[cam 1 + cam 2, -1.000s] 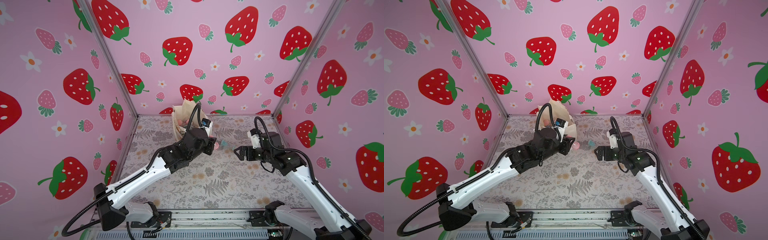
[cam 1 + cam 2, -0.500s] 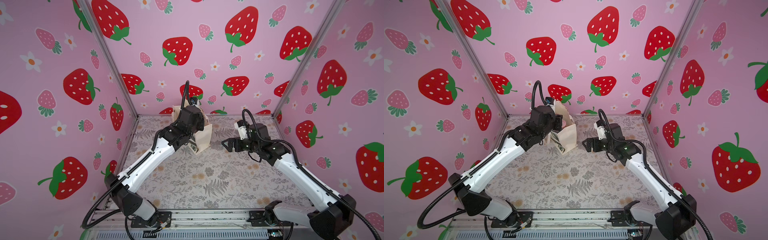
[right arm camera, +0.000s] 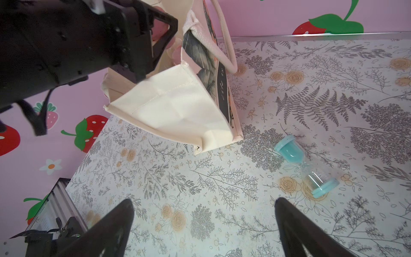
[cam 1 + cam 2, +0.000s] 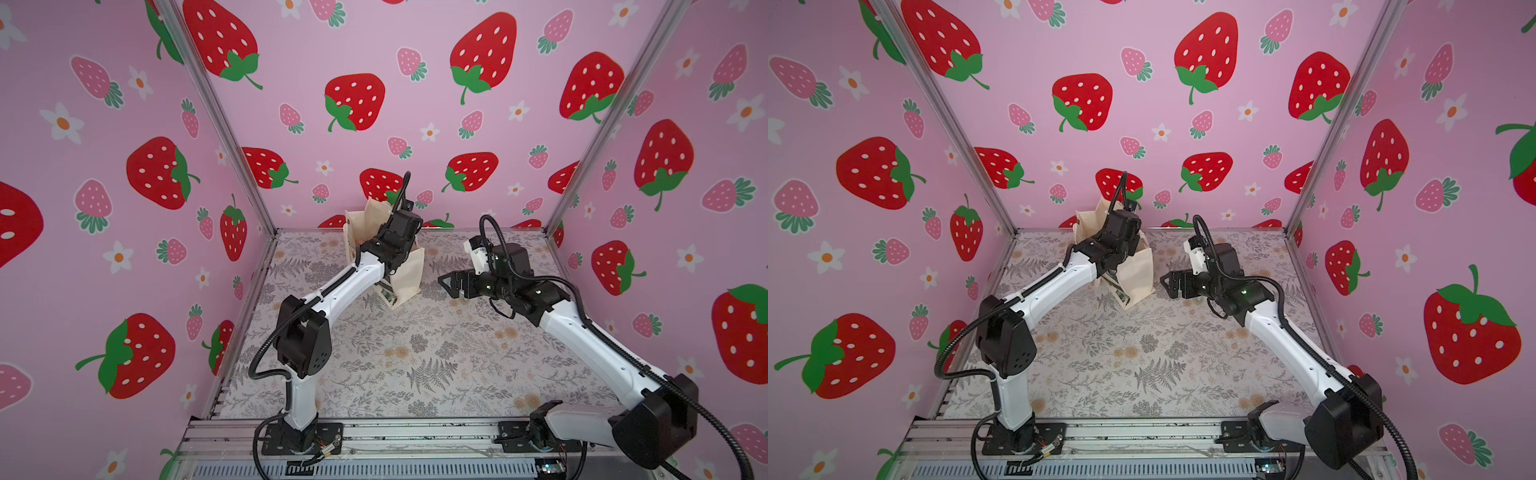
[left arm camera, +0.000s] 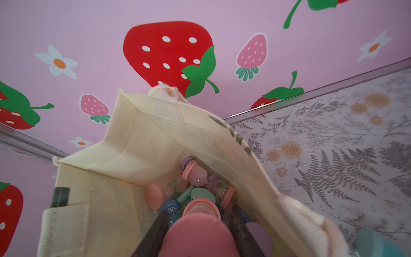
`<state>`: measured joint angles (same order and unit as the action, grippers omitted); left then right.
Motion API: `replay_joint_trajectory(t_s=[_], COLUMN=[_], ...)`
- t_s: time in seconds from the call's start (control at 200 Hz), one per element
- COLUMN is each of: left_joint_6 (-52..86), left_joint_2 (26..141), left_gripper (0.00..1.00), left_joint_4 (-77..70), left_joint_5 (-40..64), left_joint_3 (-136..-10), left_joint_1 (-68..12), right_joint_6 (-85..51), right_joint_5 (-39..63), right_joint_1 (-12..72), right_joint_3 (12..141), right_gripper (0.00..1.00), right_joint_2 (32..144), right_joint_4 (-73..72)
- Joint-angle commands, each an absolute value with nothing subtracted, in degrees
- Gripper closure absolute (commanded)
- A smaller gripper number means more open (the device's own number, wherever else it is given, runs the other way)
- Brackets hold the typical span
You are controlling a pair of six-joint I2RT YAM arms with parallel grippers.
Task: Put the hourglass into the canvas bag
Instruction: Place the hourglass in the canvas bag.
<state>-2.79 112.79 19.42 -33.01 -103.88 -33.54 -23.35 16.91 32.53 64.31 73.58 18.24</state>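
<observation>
A: Any writing to read?
B: Only numbers. Inside the bag (image 5: 124,133), a pink timer (image 5: 155,195) bears "15", a purple timer (image 5: 220,189) also bears "15", and a blue timer (image 5: 170,208) bears "30". The bag's dark print (image 3: 206,62) has white script on a black band, but I cannot make out the words.

A: How many hourglasses?
B: There is one pink hourglass (image 5: 195,238) in the left gripper (image 5: 196,215) and one teal hourglass (image 3: 304,165) on the table (image 3: 222,178). There is also a pile in the bag. Besides the three numbered timers I see another pink one (image 5: 196,174) and green caps (image 5: 201,195). They overlap too much for a firm count.

A: The left gripper's grip?
B: It is clenched on the pink hourglass, with a dark finger (image 5: 151,235) on either side. It sits at the bag's open mouth, right above the pile.

A: And the right gripper (image 3: 203,200)?
B: It is spread wide and holds nothing, hovering over the table just beside the bag. The teal hourglass lies on its side near one fingertip, apart from the bag and by its printed side. Blue sand fills the bulb nearer the bag, and the other bulb is clear.

A: Other counts?
B: There is one bag, and one cream handle loop (image 3: 226,33) shows clearly on the printed side. There are two arms. In both top views the left arm (image 4: 332,286) reaches over the bag and hides its mouth. The right arm (image 4: 582,332) stretches toward the bag's plain cream side.
</observation>
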Motion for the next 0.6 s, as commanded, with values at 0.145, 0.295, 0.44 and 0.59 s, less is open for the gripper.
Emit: replay_joint_trajectory(t_s=[0.145,0.295,0.44,0.59], left_joint_6=[-2.79,0.70,4.50,6.25], left_joint_2=[116.74,118.39,118.38,118.74], left_gripper=[0.80,0.77,0.68,0.59], left_joint_4=[20.51,24.98,30.04,34.56], left_joint_5=[-31.46,-25.56,-18.69,-17.24], left_joint_3=[-108.92,-109.48,-109.62,-110.99], left_joint_1=[-29.86,-29.60,-29.62,-29.64], right_joint_6=[-23.90,-23.75,-23.81,-23.51], right_joint_5=[18.42,18.37,18.74,18.67], right_joint_1=[32.70,32.70,32.61,32.42], right_joint_3=[63.89,63.99,64.40,64.77], right_gripper=[0.01,0.01,0.01,0.01], right_joint_2=[75.09,75.48,75.72,75.98], right_joint_4=[15.12,14.82,14.94,14.94])
